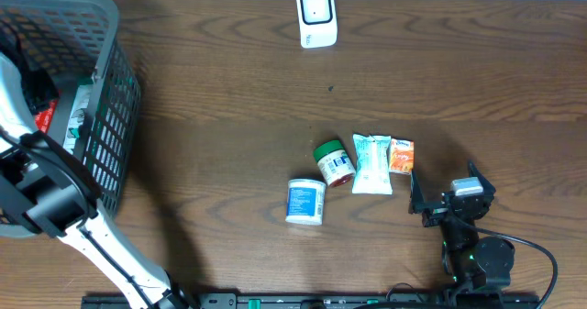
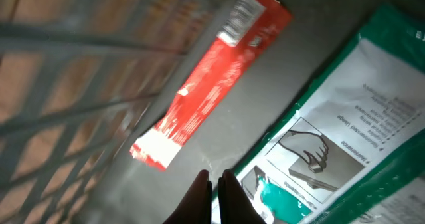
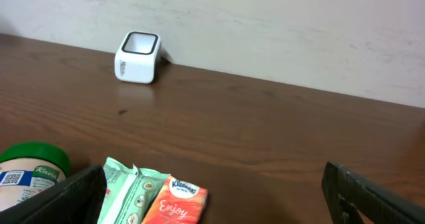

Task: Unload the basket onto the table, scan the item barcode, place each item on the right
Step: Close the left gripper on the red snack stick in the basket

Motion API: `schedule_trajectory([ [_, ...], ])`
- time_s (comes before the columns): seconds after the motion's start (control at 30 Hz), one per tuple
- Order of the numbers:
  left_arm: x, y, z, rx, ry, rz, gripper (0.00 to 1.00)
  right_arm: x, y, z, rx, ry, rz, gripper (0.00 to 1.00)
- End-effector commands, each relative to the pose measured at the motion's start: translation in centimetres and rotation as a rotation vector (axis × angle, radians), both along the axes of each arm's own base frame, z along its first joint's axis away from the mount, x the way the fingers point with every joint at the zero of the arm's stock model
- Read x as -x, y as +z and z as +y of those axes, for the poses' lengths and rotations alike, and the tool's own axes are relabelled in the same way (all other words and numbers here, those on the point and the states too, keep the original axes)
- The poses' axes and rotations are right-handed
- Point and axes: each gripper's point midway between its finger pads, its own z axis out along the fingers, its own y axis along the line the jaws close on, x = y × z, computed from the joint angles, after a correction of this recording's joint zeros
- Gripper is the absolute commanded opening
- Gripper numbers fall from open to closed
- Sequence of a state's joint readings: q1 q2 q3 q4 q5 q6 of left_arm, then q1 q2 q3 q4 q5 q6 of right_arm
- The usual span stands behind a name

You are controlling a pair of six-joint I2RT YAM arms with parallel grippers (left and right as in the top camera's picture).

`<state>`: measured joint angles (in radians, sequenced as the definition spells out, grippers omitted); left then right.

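The wooden table (image 1: 211, 89) is mostly bare. A wide free strip runs between the grey mesh basket (image 1: 117, 126) at its left edge and the goods grouped near the middle.

The basket holds the stock waiting to be scanned, and its tall walls leave access only from above, which is probably why the left arm (image 1: 55, 199) reaches down into it. In the left wrist view a green-and-white pouch (image 2: 345, 131) printed with usage drawings lies beside a red packet (image 2: 212, 78). The mesh wall stands close on one side, so there is little room to swing sideways.

The left gripper (image 2: 214, 196) is pinched closed at the near corner of the pouch. Whether the pouch's edge is caught between the tips cannot be told. That pouch looks like the item being picked.

On the open table lie a white tub (image 1: 305, 201), a green-lidded jar (image 1: 334, 162), a pale green packet (image 1: 372, 162) and an orange Kleenex pack (image 1: 401, 155). They sit close together and well clear of the path to the white barcode scanner (image 1: 316, 16), which stands at the far edge.

The right gripper (image 1: 449, 194) waits just beside the Kleenex pack with its jaws spread wide, holding nothing.
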<state>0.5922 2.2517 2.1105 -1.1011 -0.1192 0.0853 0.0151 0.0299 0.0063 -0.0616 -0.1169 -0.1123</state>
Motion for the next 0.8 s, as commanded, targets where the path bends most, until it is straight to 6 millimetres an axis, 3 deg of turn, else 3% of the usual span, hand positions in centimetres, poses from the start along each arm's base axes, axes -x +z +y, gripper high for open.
schedule_trajectory([
  [0.0,2.2,1.3,1.0,-0.017,0.327,-0.047,0.07,0.0,0.0,0.2,-0.014,0.008,0.003,0.99],
  [0.1,3.6,1.1,1.7,-0.049,0.512,-0.05,0.07,0.0,0.0,0.2,-0.014,0.008,0.003,0.99],
  [0.23,4.6,0.6,2.1,-0.082,0.619,-0.045,0.07,0.0,0.0,0.2,-0.014,0.008,0.003,0.99],
  [0.57,6.4,-1.6,3.0,-0.184,0.67,0.014,0.07,0.0,-0.1,0.2,-0.014,0.008,0.003,0.99],
  [0.77,5.8,-2.9,3.4,-0.201,0.61,0.008,0.07,0.0,0.0,0.2,-0.014,0.008,0.003,0.99],
])
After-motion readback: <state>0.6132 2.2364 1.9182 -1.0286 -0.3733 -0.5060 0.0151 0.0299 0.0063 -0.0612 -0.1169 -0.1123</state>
